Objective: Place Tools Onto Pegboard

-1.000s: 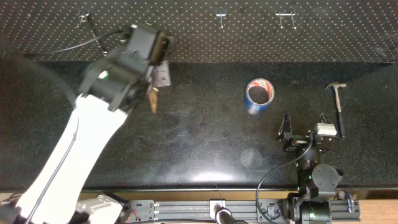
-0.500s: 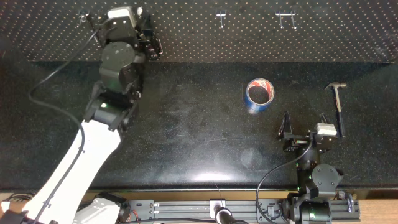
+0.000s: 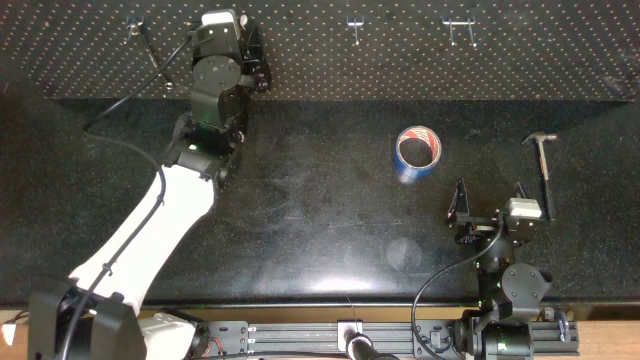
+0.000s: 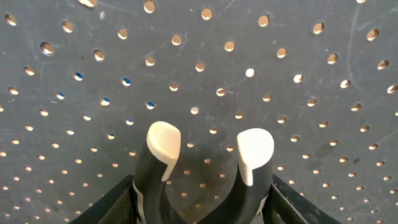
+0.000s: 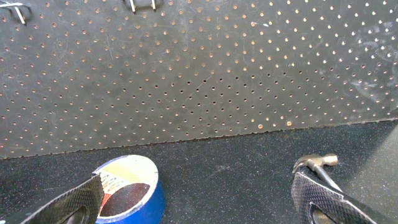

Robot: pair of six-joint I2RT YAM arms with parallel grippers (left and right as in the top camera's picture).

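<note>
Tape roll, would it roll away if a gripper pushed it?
Probably not: the tape seems to lie flat on the table, hole up, so it would likely slide. It is a hollow ring, so probably light. Its smooth blue wall may slip in a grip.

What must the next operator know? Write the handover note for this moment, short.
Left claw: half open, holding a tool by its two black handles, facing the pegboard close up.
Right claw: open, empty, well above the table, with tape roll and hammer ahead of it.
Done: a thin tool hangs from the far-left hook; the other hooks in view are bare.
Left: hang the held tool, plus the tape roll and the hammer, both lying on the table.
</note>
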